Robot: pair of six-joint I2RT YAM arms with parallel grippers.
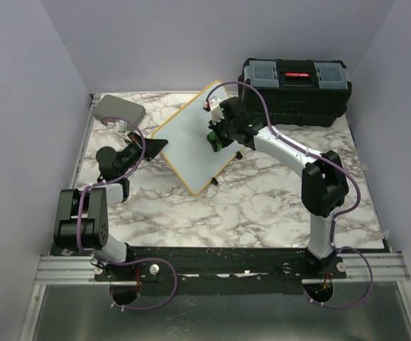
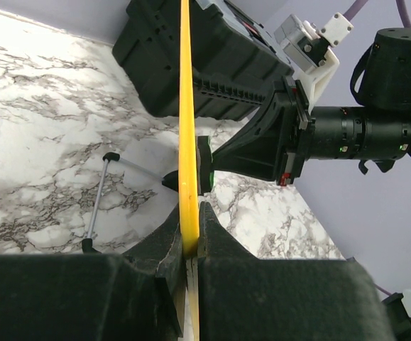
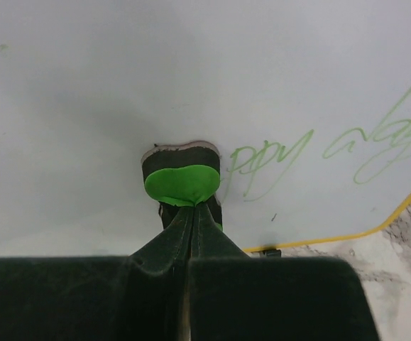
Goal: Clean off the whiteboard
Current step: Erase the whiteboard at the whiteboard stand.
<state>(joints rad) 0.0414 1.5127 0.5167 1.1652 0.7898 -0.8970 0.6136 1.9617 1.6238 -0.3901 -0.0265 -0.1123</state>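
We see a black toolbox (image 1: 295, 91) at the far right of the marble tabletop (image 1: 262, 206), a red strip at its lid's centre between two clear-lidded compartments; a grey rounded case (image 1: 118, 110) sits in the far left corner, well apart; lilac walls (image 1: 20, 106) enclose the table; an aluminium rail (image 1: 56, 268) lines the near edge.

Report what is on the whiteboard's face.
A green eraser, shut in the right gripper, sits against the whiteboard, with green writing beside it. Whatever lies under the eraser is covered.
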